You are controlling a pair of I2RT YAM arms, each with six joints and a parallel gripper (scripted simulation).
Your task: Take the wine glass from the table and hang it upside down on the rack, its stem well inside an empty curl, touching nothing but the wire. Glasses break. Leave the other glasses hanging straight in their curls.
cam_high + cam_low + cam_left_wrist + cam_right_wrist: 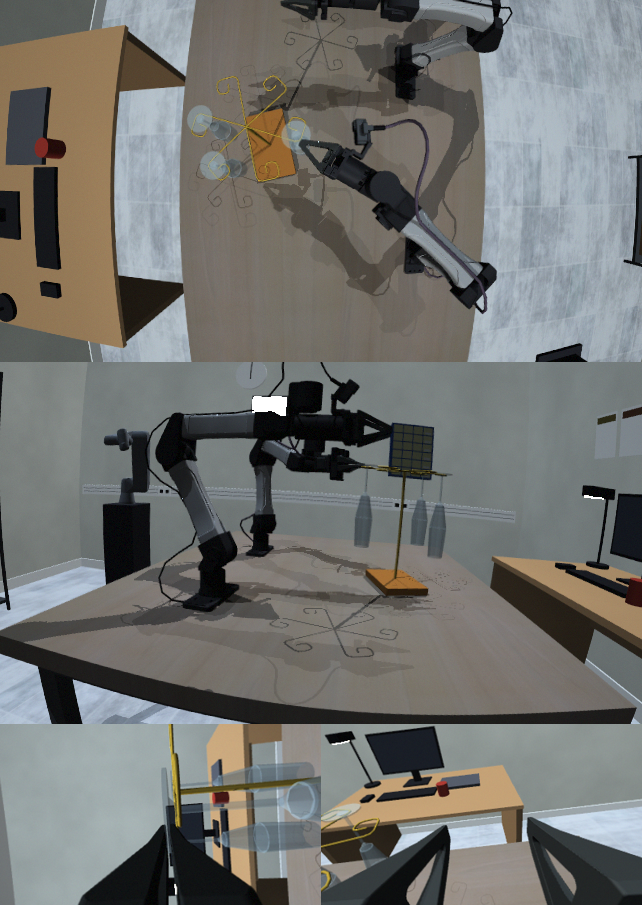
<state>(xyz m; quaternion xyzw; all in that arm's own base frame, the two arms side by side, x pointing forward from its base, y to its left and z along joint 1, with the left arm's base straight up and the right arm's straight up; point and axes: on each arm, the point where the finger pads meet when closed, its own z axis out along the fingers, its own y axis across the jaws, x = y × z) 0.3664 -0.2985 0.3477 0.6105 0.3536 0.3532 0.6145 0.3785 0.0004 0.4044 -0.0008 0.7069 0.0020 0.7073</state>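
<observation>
A glass (294, 133) (362, 524) (302, 801) hangs upside down beside a curl of the yellow wire rack (246, 127) (402, 527) (176, 790). My left gripper (301, 144) (361, 466) (168, 831) is shut on its thin foot, close to that curl. I cannot tell how far the stem is inside the curl. Two other glasses (200, 119) (215, 166) (419, 522) (436, 529) hang straight in curls on the far side. My right gripper (284, 4) (390, 429) (487, 828) is open and empty, away from the rack.
The rack stands on an orange base (277, 155) (400, 587). Its other curls (228, 77) (274, 76) are empty. A desk (80, 110) (490, 793) with a red cup (49, 148) (443, 789) stands beyond the table.
</observation>
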